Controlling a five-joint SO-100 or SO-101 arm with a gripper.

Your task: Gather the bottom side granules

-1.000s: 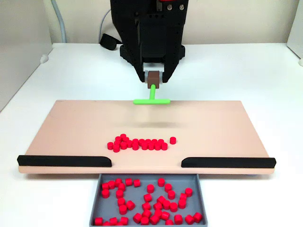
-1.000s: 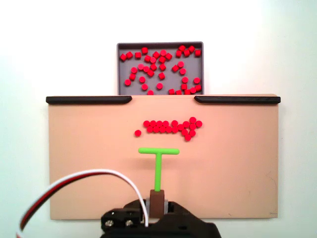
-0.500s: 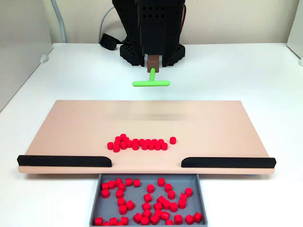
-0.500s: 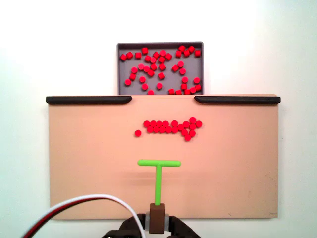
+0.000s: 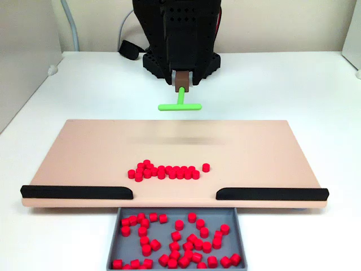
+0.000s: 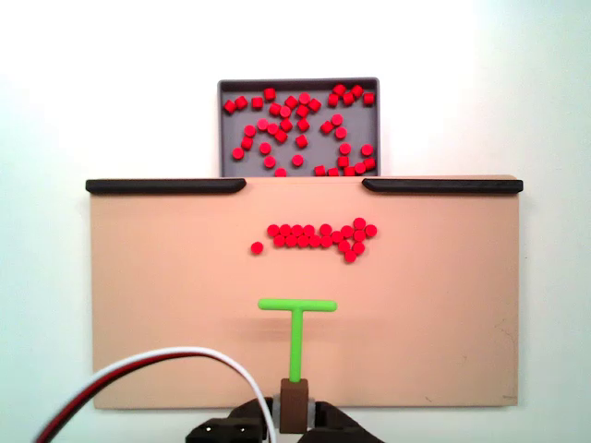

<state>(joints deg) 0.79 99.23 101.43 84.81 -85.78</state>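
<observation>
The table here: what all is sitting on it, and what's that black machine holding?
Board: one, beige, flat on the white table.
Rails: two, black, along the board's tray-side edge, gap between.
Granules on the board: about twenty, red, clustered mid-board, one slightly apart.
Tray: one, grey, beyond the gap, holding many more red granules.
T-bar: one, green.
Cable: red, white, black.
Gripper: one, black, clamping the T-bar's brown handle.

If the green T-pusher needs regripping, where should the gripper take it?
By the brown block at the stem's end, coming from the board's near edge in the top-down fixed view. The green T-pusher has a thin stem, and its crossbar must stay free, facing the granules. The gripper holds it there now.
</observation>
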